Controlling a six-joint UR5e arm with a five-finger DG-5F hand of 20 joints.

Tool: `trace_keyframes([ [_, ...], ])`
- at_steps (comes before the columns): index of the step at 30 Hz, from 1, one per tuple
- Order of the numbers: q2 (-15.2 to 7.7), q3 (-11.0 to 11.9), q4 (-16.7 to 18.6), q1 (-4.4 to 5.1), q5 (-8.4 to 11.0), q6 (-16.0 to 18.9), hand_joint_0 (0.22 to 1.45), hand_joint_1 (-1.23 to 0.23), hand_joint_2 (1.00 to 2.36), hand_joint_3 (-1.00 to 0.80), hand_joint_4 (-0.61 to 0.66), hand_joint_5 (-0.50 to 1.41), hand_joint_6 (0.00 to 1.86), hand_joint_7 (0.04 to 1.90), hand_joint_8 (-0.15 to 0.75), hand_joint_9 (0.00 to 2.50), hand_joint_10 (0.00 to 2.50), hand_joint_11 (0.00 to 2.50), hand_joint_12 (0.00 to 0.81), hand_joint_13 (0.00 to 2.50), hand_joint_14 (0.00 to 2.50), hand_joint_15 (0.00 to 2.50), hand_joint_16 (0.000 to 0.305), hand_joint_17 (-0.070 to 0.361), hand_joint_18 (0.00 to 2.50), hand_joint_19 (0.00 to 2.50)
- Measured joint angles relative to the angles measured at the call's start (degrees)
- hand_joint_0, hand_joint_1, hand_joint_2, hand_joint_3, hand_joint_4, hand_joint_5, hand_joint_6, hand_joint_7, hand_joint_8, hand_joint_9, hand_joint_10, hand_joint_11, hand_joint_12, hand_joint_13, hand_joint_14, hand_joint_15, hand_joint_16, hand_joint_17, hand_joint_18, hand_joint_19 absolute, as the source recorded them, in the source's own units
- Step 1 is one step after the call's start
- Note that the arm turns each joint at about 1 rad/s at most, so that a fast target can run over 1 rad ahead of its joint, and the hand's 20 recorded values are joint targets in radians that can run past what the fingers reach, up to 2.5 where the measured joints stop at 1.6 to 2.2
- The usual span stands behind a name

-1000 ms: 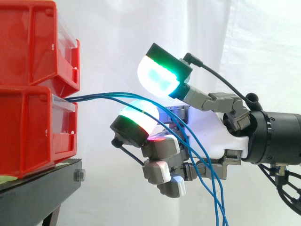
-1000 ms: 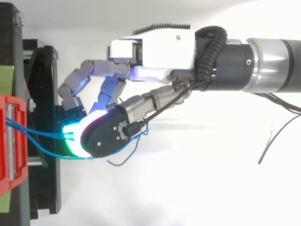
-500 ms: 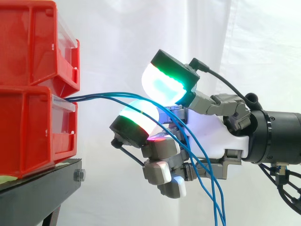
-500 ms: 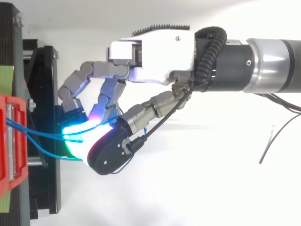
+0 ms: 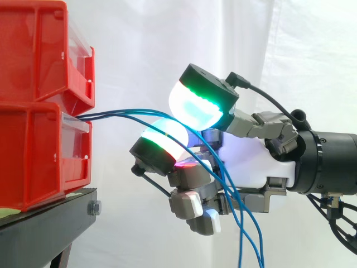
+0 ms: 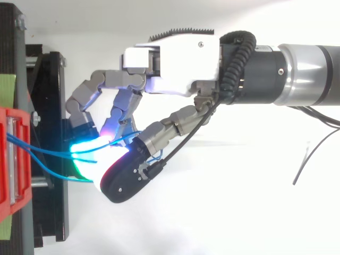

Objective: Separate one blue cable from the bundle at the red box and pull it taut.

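Apparently mid-separation, robot hand was curled loosely round thin blue cables at front edge of red plastic box; next move needed single-strand pinch, then pull.

- Open gap between hand and red bins; blue cables cross it.
- Bins and black stand wall off the left.
- Free air above and below hand.

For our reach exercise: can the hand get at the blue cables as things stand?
Probably yes: the cables run free from the red box right across the hand, nothing in between.
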Motion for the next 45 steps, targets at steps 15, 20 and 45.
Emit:
trace_keyframes([
  [15,0.0,-0.3,-0.8,-0.06,-0.11,-0.1,0.58,-0.81,1.0,-0.5,0.11,-0.19,0.92,1.0,0.303,1.06,0.01,1.22,0.349,1.02,0.02,0.8,0.043,0.097,1.0,0.88],
  [20,0.0,-0.3,-0.9,-0.01,-0.05,-0.2,0.58,-0.66,1.0,-0.5,0.1,-0.19,0.91,1.0,0.305,1.09,0.01,1.22,0.345,1.04,0.02,0.81,0.043,0.097,1.01,0.88],
  [45,0.0,-0.5,-0.9,-0.15,-0.19,-0.5,0.78,-0.91,1.0,-0.5,0.03,-0.2,0.93,1.07,0.278,1.02,0.01,1.2,0.333,0.99,0.02,0.79,0.043,0.097,1.0,0.81],
])
